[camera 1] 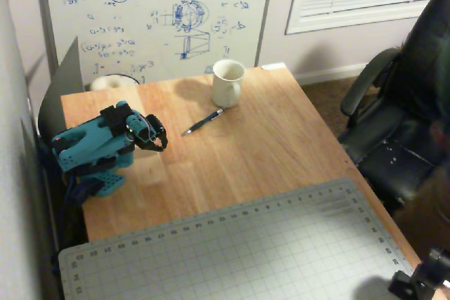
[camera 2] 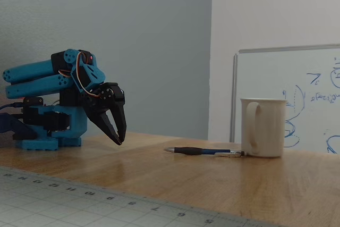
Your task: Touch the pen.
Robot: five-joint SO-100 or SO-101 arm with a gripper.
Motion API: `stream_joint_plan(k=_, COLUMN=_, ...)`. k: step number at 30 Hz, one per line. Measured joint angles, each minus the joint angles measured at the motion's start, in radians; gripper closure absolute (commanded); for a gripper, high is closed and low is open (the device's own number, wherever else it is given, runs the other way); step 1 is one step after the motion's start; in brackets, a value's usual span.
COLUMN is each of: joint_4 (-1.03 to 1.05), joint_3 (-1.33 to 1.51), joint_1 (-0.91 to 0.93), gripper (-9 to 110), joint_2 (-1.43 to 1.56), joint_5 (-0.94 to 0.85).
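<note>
Overhead view shows the blue arm (camera 1: 91, 149) folded back on itself at the left side of the wooden table (camera 1: 246, 152), with its black gripper (camera 1: 163, 143) pointing out over the tabletop. Fixed view, taken low across the table, has the gripper (camera 2: 120, 141) angled downward with its two fingers meeting at the tips just above the wood, so the jaws stand closed to a narrow point and hold nothing.

Ahead of the jaws and apart from them lies the pen (camera 1: 204, 121), flat on the bare wood, slanted in the overhead view so that its near end points roughly toward the gripper and its far end runs up toward the cream mug (camera 1: 227, 82). Seen from the low camera, the pen (camera 2: 204, 151) stretches from a silvery tip on the jaw side to a pale clip end that reaches the foot of the mug (camera 2: 262, 127); whether it actually touches the mug I cannot tell. Clear wood separates the fingertips from the pen's tip.

Beyond the mug, farther from the jaws, stands a whiteboard (camera 1: 155, 12) with blue drawings. On the near side of the jaws a grey gridded cutting mat (camera 1: 239, 251) covers the table's front edge
</note>
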Motion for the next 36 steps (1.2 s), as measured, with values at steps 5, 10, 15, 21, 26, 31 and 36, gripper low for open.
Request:
stream_joint_plan(k=5, joint_4=0.000, joint_3=0.000, joint_1=0.000, gripper=101, joint_2=0.000, joint_5=0.000)
stream_joint_plan(k=10, joint_4=0.000, joint_3=0.000, joint_1=0.000, gripper=101, joint_2=0.000, joint_5=0.000)
stream_joint_plan(k=15, joint_4=0.000, joint_3=0.000, joint_1=0.000, gripper=101, joint_2=0.000, joint_5=0.000)
stream_joint_plan(k=21, joint_4=0.000, joint_3=0.000, joint_1=-0.003, gripper=101, joint_2=0.000, joint_5=0.000)
stream_joint_plan(k=26, joint_4=0.000, joint_3=0.000, joint_1=-0.003, gripper=101, joint_2=0.000, joint_5=0.000)
stream_joint_plan(k=31, joint_4=0.000, joint_3=0.000, joint_1=-0.003, gripper=101, joint_2=0.000, joint_5=0.000)
stream_joint_plan(k=36, joint_4=-0.112, joint_3=0.000, joint_1=-0.003, gripper=101, joint_2=0.000, joint_5=0.000)
